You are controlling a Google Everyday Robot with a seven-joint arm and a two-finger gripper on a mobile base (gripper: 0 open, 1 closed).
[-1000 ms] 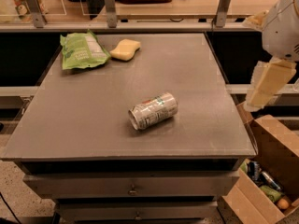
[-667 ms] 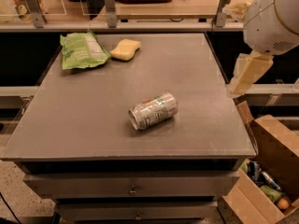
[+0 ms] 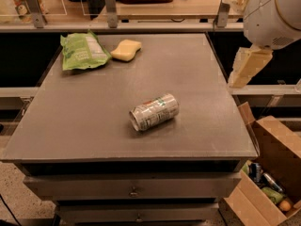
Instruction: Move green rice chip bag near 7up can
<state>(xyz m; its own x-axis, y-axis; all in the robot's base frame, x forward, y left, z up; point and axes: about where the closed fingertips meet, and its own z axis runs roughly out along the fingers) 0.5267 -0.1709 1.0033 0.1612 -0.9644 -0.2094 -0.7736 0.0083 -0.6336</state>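
One bag (image 3: 83, 51), can (image 3: 154, 112), sponge (image 3: 125, 50); gripper (image 3: 247, 67) right.

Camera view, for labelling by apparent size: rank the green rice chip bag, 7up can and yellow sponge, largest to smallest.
1. green rice chip bag and 7up can: about alike; the can lies nearer the camera, so I won't rank them.
2. yellow sponge: smallest.
The gripper hangs past the right edge of the table.

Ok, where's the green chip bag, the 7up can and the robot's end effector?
green rice chip bag (image 3: 82, 51), camera view, middle of its crinkled front.
7up can (image 3: 155, 111), camera view, its curved side, lying down.
end effector (image 3: 241, 75), camera view, its pale lower tip, at the picture's right side.
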